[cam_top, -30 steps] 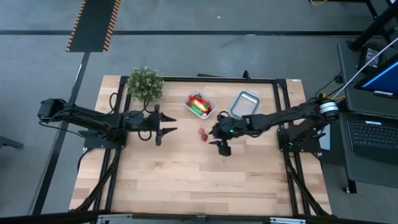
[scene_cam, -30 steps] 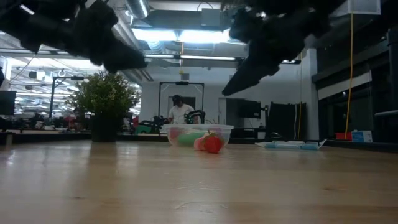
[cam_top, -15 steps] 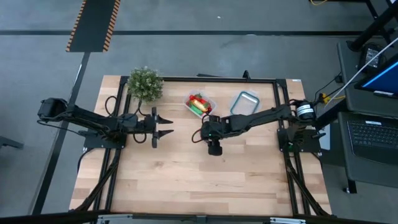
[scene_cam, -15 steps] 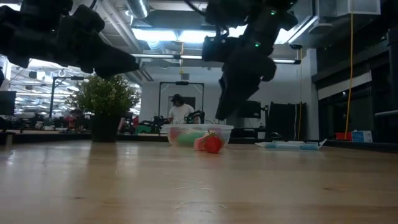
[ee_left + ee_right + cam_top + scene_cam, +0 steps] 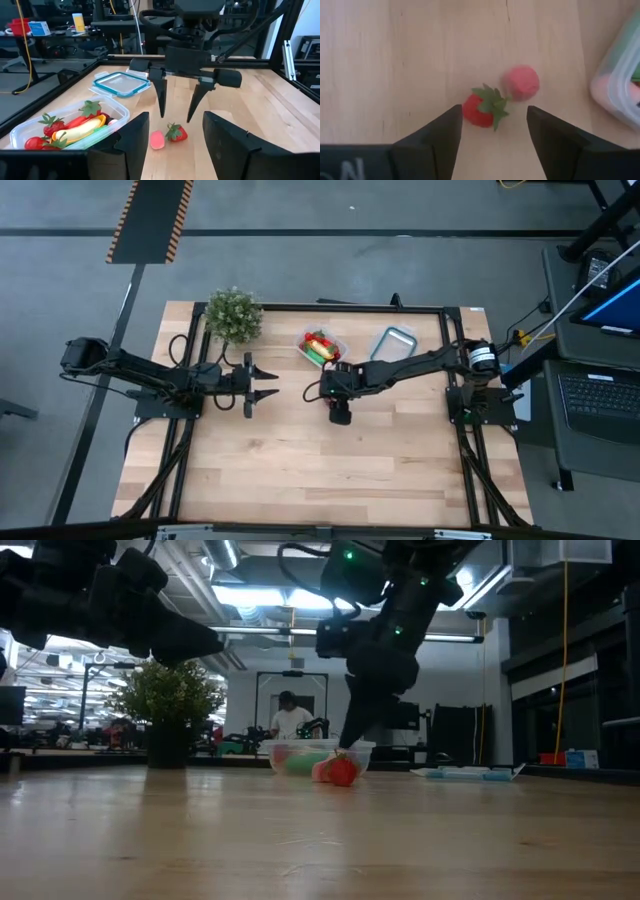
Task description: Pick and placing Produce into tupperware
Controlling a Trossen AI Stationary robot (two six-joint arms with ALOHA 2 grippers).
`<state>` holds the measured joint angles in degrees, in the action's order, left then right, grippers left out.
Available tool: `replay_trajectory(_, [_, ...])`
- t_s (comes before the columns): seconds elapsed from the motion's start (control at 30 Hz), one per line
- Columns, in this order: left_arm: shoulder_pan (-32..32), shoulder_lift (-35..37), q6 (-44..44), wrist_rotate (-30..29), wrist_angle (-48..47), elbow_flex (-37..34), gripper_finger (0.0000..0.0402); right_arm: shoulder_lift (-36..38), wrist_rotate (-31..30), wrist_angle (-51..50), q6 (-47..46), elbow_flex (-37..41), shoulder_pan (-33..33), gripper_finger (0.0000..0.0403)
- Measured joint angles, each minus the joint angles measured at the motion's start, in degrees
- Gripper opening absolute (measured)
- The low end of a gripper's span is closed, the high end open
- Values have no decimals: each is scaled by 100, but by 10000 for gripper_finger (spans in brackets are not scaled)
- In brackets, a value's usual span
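Observation:
A red strawberry (image 5: 481,110) with a green leaf cap and a pink piece (image 5: 520,83) lie side by side on the wooden table. My right gripper (image 5: 178,107) hangs open just above them, pointing steeply down, with one finger on each side of the strawberry (image 5: 176,132) and touching nothing. The tupperware (image 5: 322,347) stands just beyond, holding a yellow banana, a green piece and red pieces (image 5: 60,131). My left gripper (image 5: 274,382) waits open at the table's left, level, facing the strawberry.
A clear blue-rimmed lid (image 5: 392,345) lies to the right of the tupperware. A bushy potted plant (image 5: 233,315) stands at the far left. A black frame (image 5: 450,360) runs round the table. The near half of the table (image 5: 320,470) is bare wood.
My right gripper has gone toward the table's left edge and down, tipping steeply downward, and now hangs over the strawberry. It has stayed open. My left gripper has barely moved. The strawberry and the pink piece have not moved.

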<state>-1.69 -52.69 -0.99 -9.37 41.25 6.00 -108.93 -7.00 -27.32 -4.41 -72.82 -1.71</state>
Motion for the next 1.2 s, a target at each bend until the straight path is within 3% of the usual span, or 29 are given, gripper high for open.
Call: replay_trajectory(1.2, [0,-4,-31,4,-46,2,179,-605,274,339,-308,11,44,225])
